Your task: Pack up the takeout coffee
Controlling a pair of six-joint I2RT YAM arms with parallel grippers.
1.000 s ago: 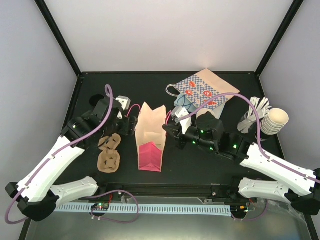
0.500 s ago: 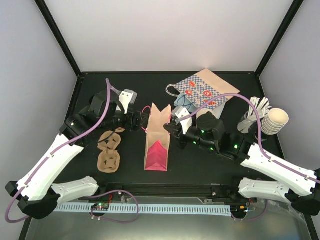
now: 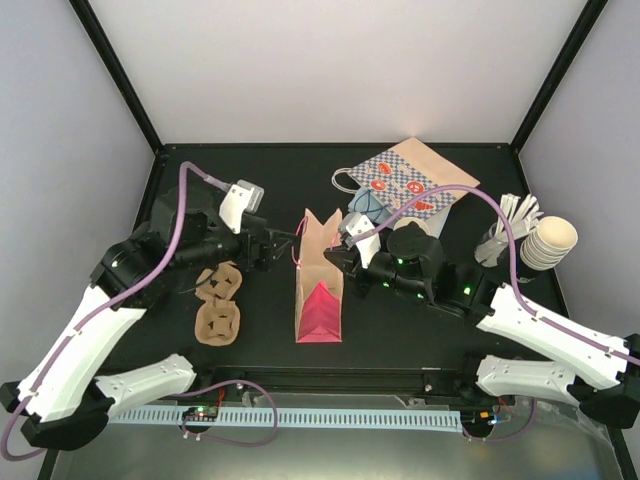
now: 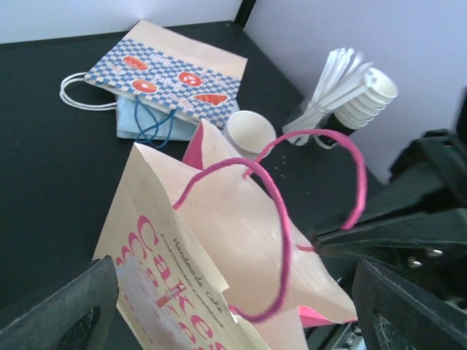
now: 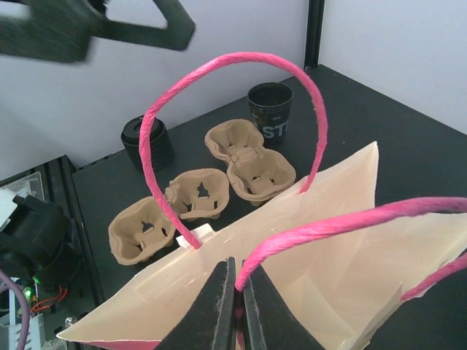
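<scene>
The paper bag [image 3: 318,258] is cream with a pink gusset, pink lettering and pink rope handles [image 5: 241,57]; the flat bag [image 3: 410,175] is blue-and-white check with red-orange motifs; the takeout cup [image 4: 249,133] is white, cream inside; the cup carriers [image 3: 218,305] are brown; the table [image 3: 250,170] black.

The worktop [image 3: 280,175] is black. A flat paper bag [image 3: 405,178] lies at the back, with blue and white checks and red shapes on it. It has white string handles. A light blue thing [image 3: 365,205] with blue loops pokes out from under it. On the right a stack of cream cups [image 3: 550,243] stands upright. A bunch of white sticks [image 3: 505,222] is just beside it. On the left lie brown cardboard cup holders [image 3: 217,322], close together. Behind them stand a black cup [image 5: 270,111] with pale letters and a black cup with a lid [image 5: 146,142].
</scene>
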